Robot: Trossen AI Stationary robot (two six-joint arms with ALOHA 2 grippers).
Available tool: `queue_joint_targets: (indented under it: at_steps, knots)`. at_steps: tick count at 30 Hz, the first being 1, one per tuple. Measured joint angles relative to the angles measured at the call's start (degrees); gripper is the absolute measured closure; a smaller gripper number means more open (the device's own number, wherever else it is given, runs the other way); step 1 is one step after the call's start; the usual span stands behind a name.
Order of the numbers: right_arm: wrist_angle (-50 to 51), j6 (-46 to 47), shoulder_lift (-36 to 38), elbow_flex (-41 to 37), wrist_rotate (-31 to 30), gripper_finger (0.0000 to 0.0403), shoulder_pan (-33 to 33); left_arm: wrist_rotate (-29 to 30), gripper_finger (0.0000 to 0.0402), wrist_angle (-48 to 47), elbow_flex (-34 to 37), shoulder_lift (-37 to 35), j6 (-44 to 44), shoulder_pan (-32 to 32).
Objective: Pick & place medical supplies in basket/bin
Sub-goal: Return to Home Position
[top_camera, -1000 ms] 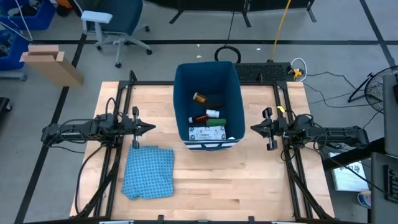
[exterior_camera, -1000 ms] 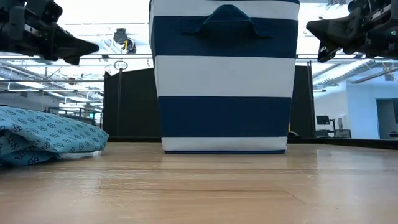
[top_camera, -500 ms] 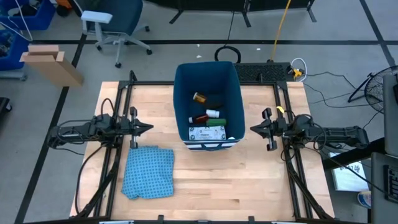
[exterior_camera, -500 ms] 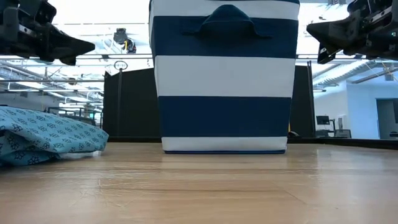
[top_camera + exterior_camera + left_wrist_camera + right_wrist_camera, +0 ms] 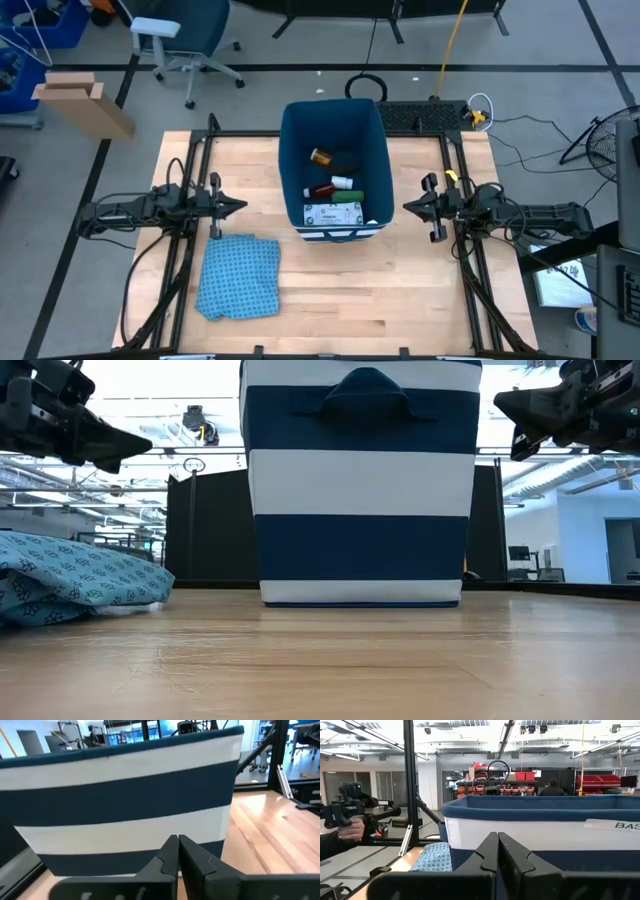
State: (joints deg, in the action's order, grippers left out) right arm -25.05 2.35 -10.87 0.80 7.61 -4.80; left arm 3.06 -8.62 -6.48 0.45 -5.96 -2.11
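The dark blue bin (image 5: 334,170) with white stripes stands in the middle of the table. Inside it lie the medical supplies: an orange bottle (image 5: 320,157), a black item (image 5: 345,163), a red tube (image 5: 322,190), a small white item (image 5: 343,182), a green oblong (image 5: 349,197) and a white printed packet (image 5: 333,214). My left gripper (image 5: 243,207) hovers shut, left of the bin, raised off the table. My right gripper (image 5: 406,207) hovers shut, right of the bin, at rim height. Both hold nothing.
A blue patterned cloth (image 5: 239,277) lies crumpled on the table's near left part, below the left gripper. Black frame rails (image 5: 190,180) run along both table sides. Bare wood lies in front of the bin. A chair and a cardboard box stand beyond the far left corner.
My left gripper has drawn back a little toward the table's left edge, away from the bin, and stayed shut. The right arm, the bin and its contents have kept still.
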Motion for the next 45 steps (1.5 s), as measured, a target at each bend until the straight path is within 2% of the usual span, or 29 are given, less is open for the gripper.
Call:
queue_joint_targets:
  at_steps: [7, 18, 32, 45]
  knots:
    - [0.0, -0.4, 0.0, 0.0, -0.1, 0.0403, 0.0, 0.0, 0.0376, -0.7, 0.0, 0.0, 0.3, 0.0]
    - [0.0, 0.0, 0.0, 0.0, -0.1, 0.0403, 0.0, 0.0, 0.0398, -0.7, 0.0, 0.0, 0.3, 0.0]
    - [0.0, 0.0, 0.0, 0.0, -0.1, 0.0403, 0.0, -0.1, 0.0347, -0.6, 0.0, 0.0, 0.2, 0.0]
    - [0.0, 0.0, 0.0, 0.0, -0.1, 0.0403, 0.0, -0.1, 0.0346, -0.6, 0.0, 0.0, 0.2, 0.0]
